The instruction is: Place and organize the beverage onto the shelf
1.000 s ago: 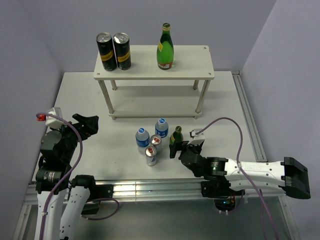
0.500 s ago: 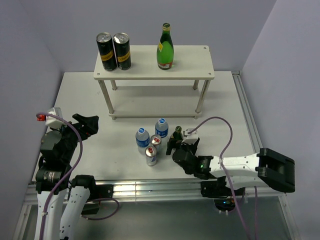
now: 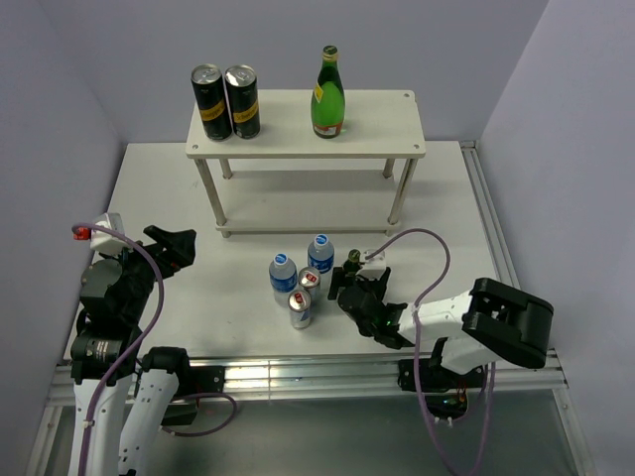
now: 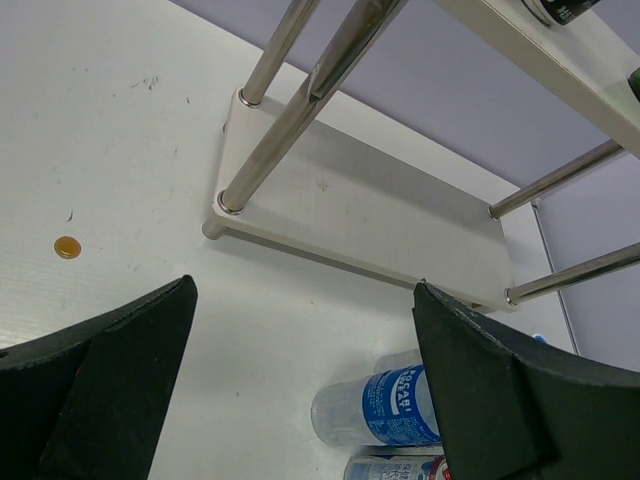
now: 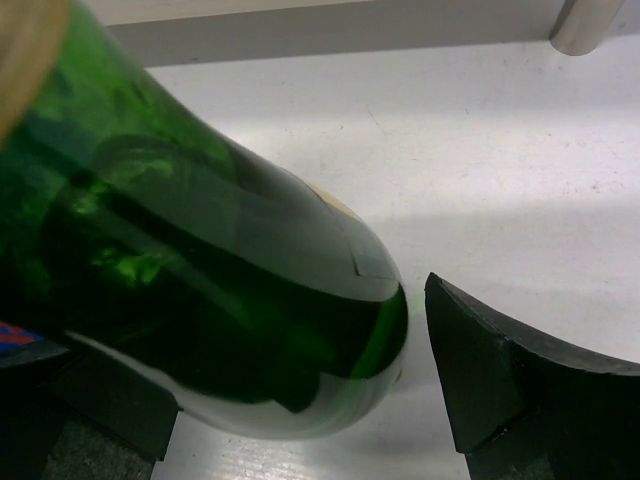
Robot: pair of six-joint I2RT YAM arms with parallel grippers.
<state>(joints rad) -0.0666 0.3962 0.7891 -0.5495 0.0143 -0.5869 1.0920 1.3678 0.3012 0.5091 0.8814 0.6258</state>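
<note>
One green glass bottle [image 3: 328,94] stands on the top board of the shelf [image 3: 382,124]. The second green bottle [image 5: 200,280] stands on the table [image 3: 446,208], just right of the water bottles [image 3: 319,254] and silver cans [image 3: 301,309]; it sits between the fingers of my right gripper [image 5: 290,400], which are spread wide with a gap on one side, so nothing is gripped yet. I judge this the grasp step: next I should close on the glass body, lift clear of the neighbours and carry it beside its twin, while my left gripper [image 4: 300,400] hangs wide and empty, well apart.
</note>
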